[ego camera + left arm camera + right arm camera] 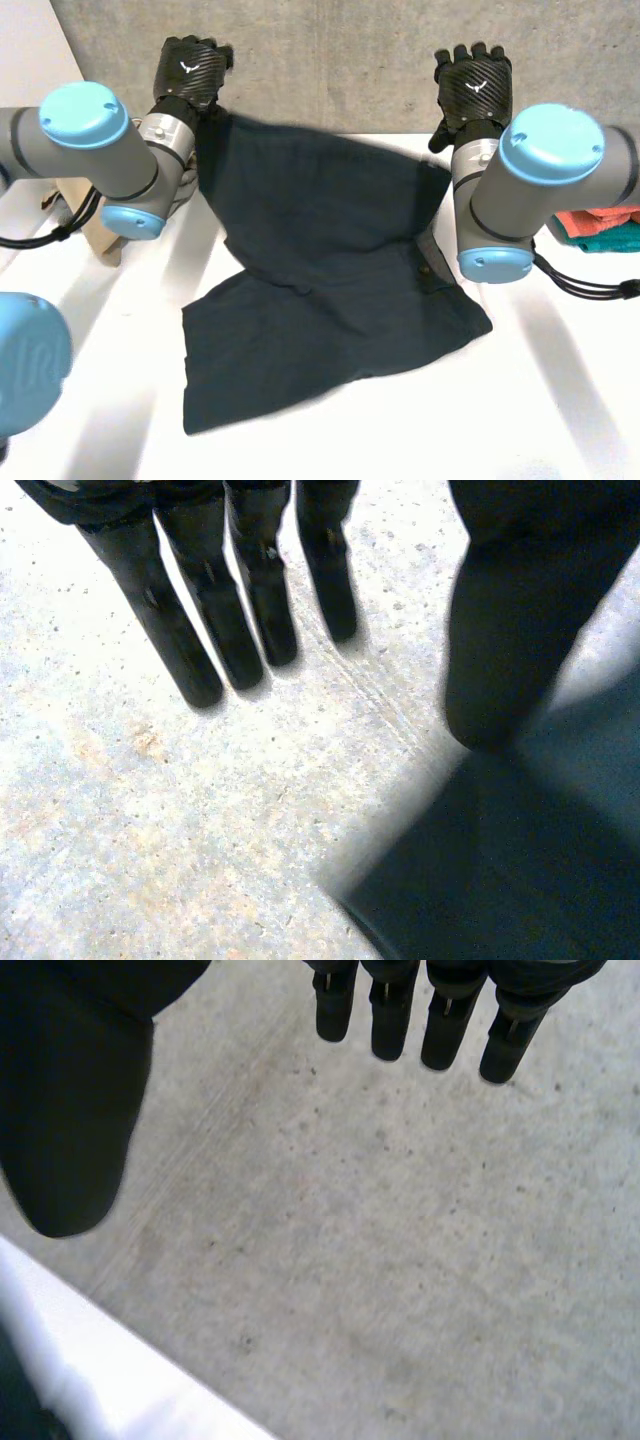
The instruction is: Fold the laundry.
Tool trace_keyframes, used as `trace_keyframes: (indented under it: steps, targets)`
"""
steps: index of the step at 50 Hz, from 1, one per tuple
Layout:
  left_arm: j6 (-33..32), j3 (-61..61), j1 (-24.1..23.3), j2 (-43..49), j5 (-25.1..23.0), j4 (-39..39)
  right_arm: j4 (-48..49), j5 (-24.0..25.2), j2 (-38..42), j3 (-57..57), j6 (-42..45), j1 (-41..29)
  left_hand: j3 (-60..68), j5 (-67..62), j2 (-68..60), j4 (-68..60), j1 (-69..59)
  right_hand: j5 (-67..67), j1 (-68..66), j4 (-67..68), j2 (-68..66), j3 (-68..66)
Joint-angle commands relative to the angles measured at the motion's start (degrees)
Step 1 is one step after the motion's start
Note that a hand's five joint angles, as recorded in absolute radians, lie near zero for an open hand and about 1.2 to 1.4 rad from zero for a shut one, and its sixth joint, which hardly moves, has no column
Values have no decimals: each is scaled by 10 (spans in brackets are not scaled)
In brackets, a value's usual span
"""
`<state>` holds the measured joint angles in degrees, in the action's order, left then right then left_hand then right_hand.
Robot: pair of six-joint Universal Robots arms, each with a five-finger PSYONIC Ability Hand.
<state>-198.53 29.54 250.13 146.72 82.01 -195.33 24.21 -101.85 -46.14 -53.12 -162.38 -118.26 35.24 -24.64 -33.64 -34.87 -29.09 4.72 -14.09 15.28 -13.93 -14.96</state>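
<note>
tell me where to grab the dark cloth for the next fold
Probably the cloth by its near edge: left hand on the near left corner, right hand on the right corner, each from its own side. Those corners lie flat and free on the table; both hands are open.

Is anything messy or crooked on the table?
Yes. The dark blue shorts lie crooked on the white table: the two legs splay apart at an angle, so their edges do not line up.

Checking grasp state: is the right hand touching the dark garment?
Apart. Right wrist view: the right hand is open, bare wall between its thumb and the dark garment.
</note>
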Motion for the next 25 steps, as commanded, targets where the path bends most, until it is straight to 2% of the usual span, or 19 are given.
trace_keyframes:
  steps: [1,4,5,8,9,10,15,19,22,25]
  targets:
    - [5,-20,-22,9,27,15,-21,31,-3,13,29,1,-252,246,236,249,191,-47,41,-53,39,50]
    - [5,25,-26,-32,49,26,-83,41,-39,-4,33,4,-252,246,236,249,191,-47,41,-53,39,50]
    - [4,68,-25,-72,62,35,-105,47,-50,-15,34,4,-252,246,236,249,191,-47,41,-53,39,50]
    - [4,171,-27,-149,82,55,-173,86,-94,-70,45,15,-252,246,236,249,191,-47,41,-53,39,50]
    - [4,204,-30,-171,86,62,-191,101,-107,-86,51,21,-252,246,236,249,191,-47,41,-53,39,50]
    - [3,229,-31,-188,89,68,-225,137,-133,-127,64,34,-252,246,236,249,191,-47,41,-53,39,50]
    - [9,445,-39,-330,95,134,-302,219,-185,-247,117,65,-239,233,223,235,177,-40,34,-45,32,42]
    - [14,582,-66,-403,94,182,-302,252,-202,-342,161,88,-213,207,197,210,152,54,-61,49,-62,-52]
    - [16,680,-84,-449,90,200,-256,272,-208,-423,202,114,-171,165,155,168,110,154,-160,148,-161,-151]
    - [15,757,-100,-471,90,197,-215,288,-208,-460,221,123,-116,110,100,112,54,179,-185,173,-187,-177]
